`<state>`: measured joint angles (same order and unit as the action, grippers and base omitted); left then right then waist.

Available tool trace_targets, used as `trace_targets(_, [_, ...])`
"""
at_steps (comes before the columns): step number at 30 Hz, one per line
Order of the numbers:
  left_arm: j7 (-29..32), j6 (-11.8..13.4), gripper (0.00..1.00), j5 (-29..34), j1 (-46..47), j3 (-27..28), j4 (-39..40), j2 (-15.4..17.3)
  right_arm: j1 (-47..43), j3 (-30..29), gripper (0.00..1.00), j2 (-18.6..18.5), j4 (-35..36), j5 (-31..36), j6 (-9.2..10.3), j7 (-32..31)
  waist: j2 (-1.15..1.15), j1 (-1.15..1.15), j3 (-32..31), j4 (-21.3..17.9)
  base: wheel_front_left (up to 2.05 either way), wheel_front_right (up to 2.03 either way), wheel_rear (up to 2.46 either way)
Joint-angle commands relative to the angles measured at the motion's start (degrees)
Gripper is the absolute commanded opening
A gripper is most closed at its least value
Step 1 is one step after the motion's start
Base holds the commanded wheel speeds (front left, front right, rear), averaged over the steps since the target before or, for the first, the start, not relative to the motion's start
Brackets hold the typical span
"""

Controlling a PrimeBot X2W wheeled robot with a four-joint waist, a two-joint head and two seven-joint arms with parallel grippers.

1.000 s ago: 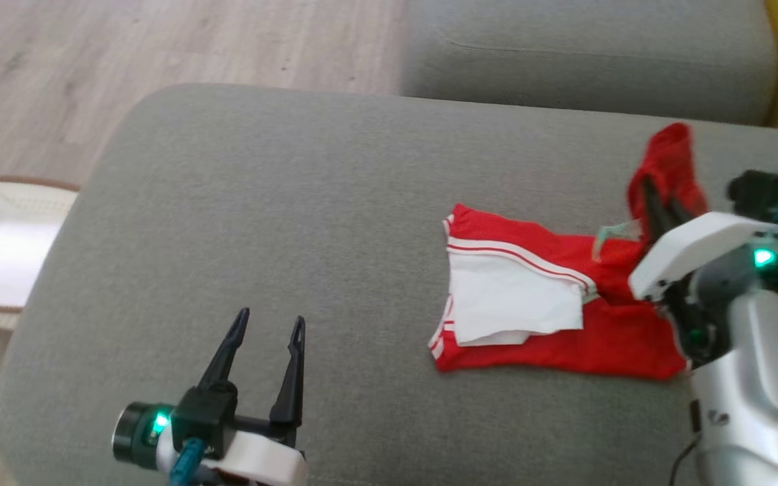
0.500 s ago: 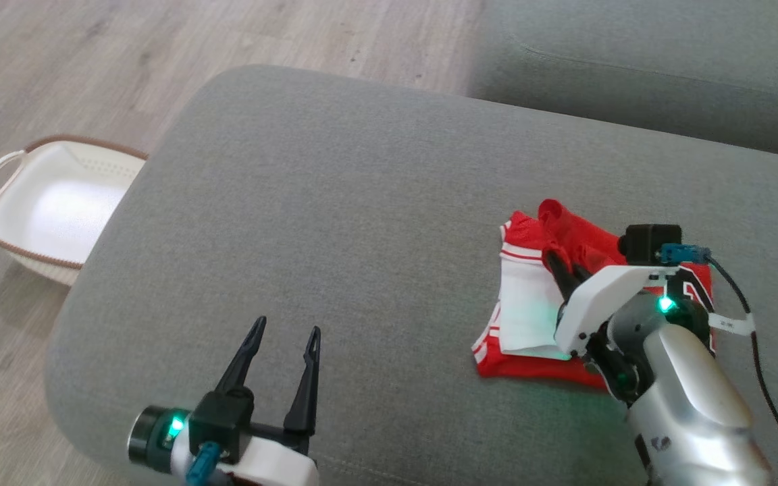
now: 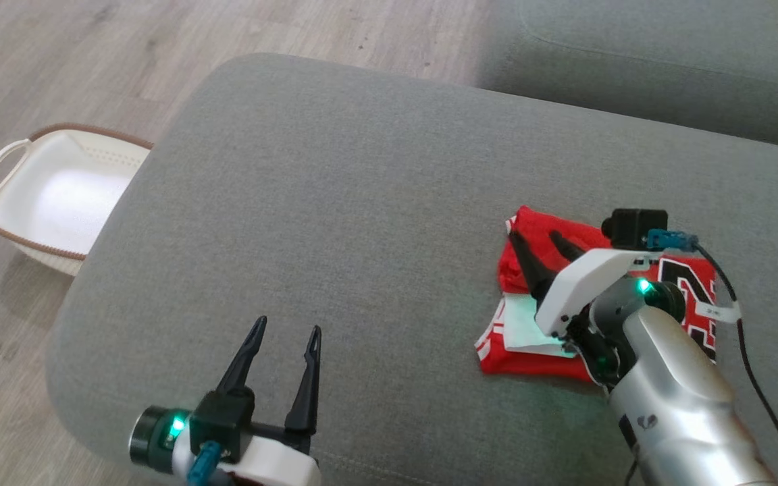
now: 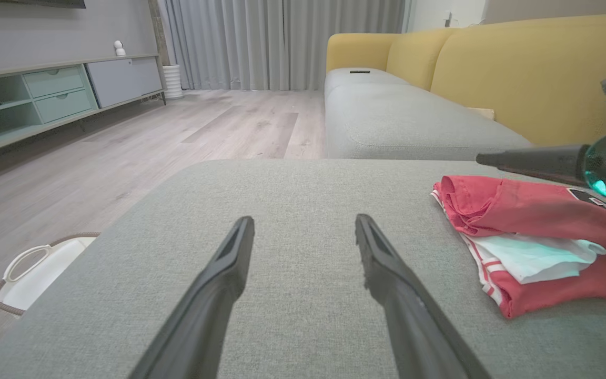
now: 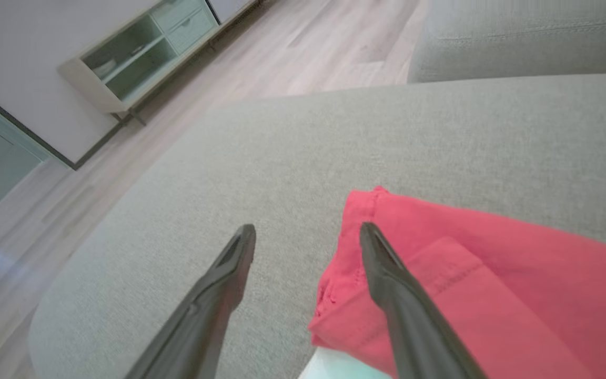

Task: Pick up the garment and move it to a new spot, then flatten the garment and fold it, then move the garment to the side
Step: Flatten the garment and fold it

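The garment (image 3: 529, 359), a red jersey with white stripes, a white panel and a black numeral, lies folded on the right part of the grey sofa cushion (image 3: 362, 202), with a red flap laid over the upper part of the white panel. The right hand (image 3: 534, 235) is open and grips nothing. Its two dark fingers are spread over the garment's far left corner; in the right wrist view one finger lies across the red cloth and the other across bare cushion. From the left wrist view that hand sits just above the fold, and I cannot tell whether it touches the cloth. The left hand (image 3: 288, 328) is also open and empty, and it hovers over the near part of the cushion, well apart from the garment. A white basket (image 3: 51, 196) with a brown rim stands on the wooden floor (image 3: 58, 67) beside the cushion's left edge.
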<state>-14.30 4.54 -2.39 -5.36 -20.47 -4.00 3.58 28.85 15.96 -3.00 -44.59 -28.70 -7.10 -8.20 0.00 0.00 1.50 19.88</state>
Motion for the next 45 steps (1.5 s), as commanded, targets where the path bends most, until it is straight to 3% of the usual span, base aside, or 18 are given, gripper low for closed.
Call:
trace_targets(1, [-0.7, 0.4, 1.0, -0.4, 3.1, 1.7, 1.9, -0.6, 3.1, 1.2, 1.0, 0.1, 2.7, -0.8, -0.39, 1.1, 0.0, 0.0, 0.1, -0.5, 0.0, 0.0, 0.0])
trace_targets(5, [-0.7, 0.5, 1.0, -0.4, 3.1, 2.0, 2.1, -0.6, 2.5, -0.1, 1.0, 0.1, 5.0, -1.2, -0.39, 1.9, 0.0, 0.0, 0.3, -1.9, 0.0, 0.0, 0.0])
trace_targets(12, [-0.7, 0.2, 1.0, 0.0, 3.0, 2.0, 2.2, -0.6, -1.3, -6.1, 1.0, -4.4, 11.0, -8.9, -0.39, -7.2, 0.0, 0.0, 0.5, -3.1, 0.0, 0.0, 0.0])
trace_targets(13, [-0.7, 0.1, 1.0, 0.0, 3.2, 1.9, 2.3, -0.6, -1.7, -6.5, 0.82, -5.8, 11.7, -10.2, -0.39, -9.0, 0.0, 0.0, 0.7, -3.0, 0.0, 0.0, 0.0])
trace_targets(14, [-0.7, 0.1, 1.0, 0.0, 3.3, 1.8, 2.3, -0.6, -2.0, -7.1, 0.48, -7.1, 12.2, -11.8, -0.39, -10.8, 0.0, 0.0, 0.9, -2.9, 0.0, 0.0, 0.0])
trace_targets(15, [-0.7, 0.0, 1.0, 0.0, 3.4, 1.6, 2.3, -0.6, -2.1, -8.1, 0.03, -8.0, 12.4, -13.6, -0.39, -12.5, 0.0, 0.0, 1.1, -2.7, 0.0, 0.0, 0.0])
trace_targets(16, [-0.7, -0.2, 1.0, 0.0, 3.6, 1.4, 2.3, -0.6, -2.3, -8.8, 0.0, -9.1, 12.6, -15.2, -0.39, -14.5, 0.0, 0.0, 1.3, -2.4, 0.0, 0.0, 0.0])
trace_targets(22, [-0.7, -0.5, 1.0, -0.1, 4.5, 0.3, 1.8, -0.7, -2.8, -11.4, 0.0, -13.7, 12.4, -23.7, -0.39, -27.1, 0.0, 0.0, 2.5, -0.6, 0.0, 0.0, 0.0])
trace_targets(30, [-0.7, -0.1, 1.0, -0.6, 5.3, -1.2, 1.8, -0.7, -4.9, -11.4, 0.0, -17.2, 12.5, -27.7, -0.39, -35.7, 0.0, 0.0, 4.3, 1.0, 0.0, 0.0, 0.0])
trace_targets(36, [-0.7, 0.8, 1.0, -1.5, 6.2, -2.3, 1.8, -0.7, -6.7, -9.9, 0.0, -16.7, 14.3, -30.3, -0.39, -40.1, 0.0, 0.0, 5.2, 1.3, 0.0, 0.0, 0.0])
trace_targets(45, [-0.7, 1.2, 1.0, -1.3, 6.4, -1.9, 1.3, -0.7, -11.9, -4.7, 0.0, -16.1, 24.4, -34.8, -0.39, -45.7, 0.0, 0.0, 3.4, -0.8, 0.0, 0.0, 0.0])
